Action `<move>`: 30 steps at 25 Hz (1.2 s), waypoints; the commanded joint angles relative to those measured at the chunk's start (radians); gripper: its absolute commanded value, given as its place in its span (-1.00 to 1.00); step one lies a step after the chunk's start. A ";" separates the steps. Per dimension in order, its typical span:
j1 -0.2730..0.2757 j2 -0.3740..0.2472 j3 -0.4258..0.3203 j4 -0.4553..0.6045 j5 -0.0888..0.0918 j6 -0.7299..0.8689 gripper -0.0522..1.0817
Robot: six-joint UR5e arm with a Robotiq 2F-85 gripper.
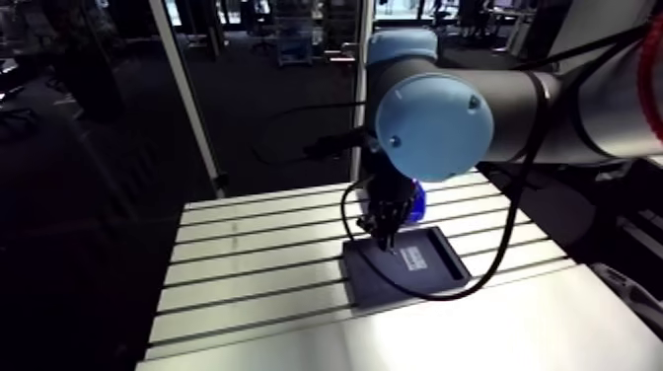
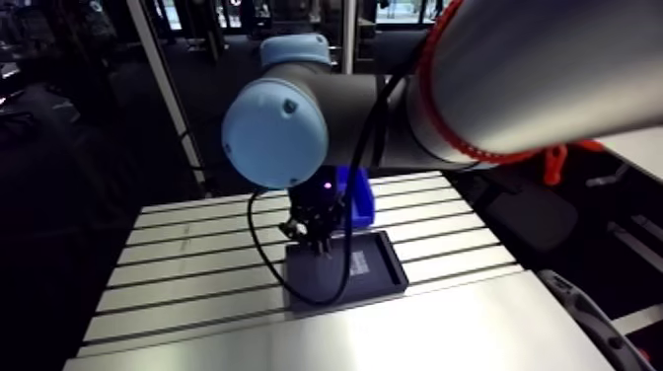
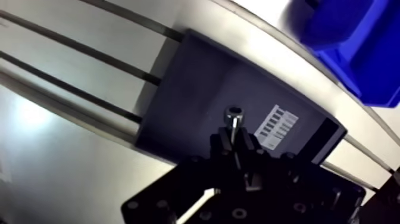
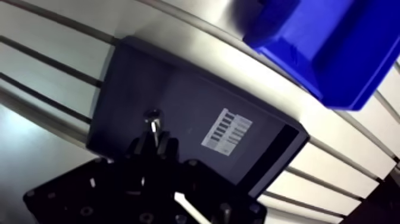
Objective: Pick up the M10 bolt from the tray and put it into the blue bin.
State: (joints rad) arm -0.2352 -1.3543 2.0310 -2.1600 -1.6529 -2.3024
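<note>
The fingers of my gripper [image 3: 235,138] pinch the M10 bolt [image 3: 233,114] by its stem, head pointing at the dark tray [image 3: 190,83] under it. I think that grip is for carrying. The blue bin [image 3: 351,42] sits just past the tray, close for the drop. Only the wrist view shows the bolt. In the arm view the bin hides behind the gripper, mid-frame.
</note>
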 commanded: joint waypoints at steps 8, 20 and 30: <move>-0.064 -0.064 -0.139 0.120 -0.002 -0.501 0.84; -0.171 -0.022 -0.294 0.185 0.092 -1.052 0.98; -0.173 0.113 -0.397 0.177 0.071 -1.182 0.97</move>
State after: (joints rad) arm -0.4105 -1.3106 1.6874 -1.9796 -1.5706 -3.4387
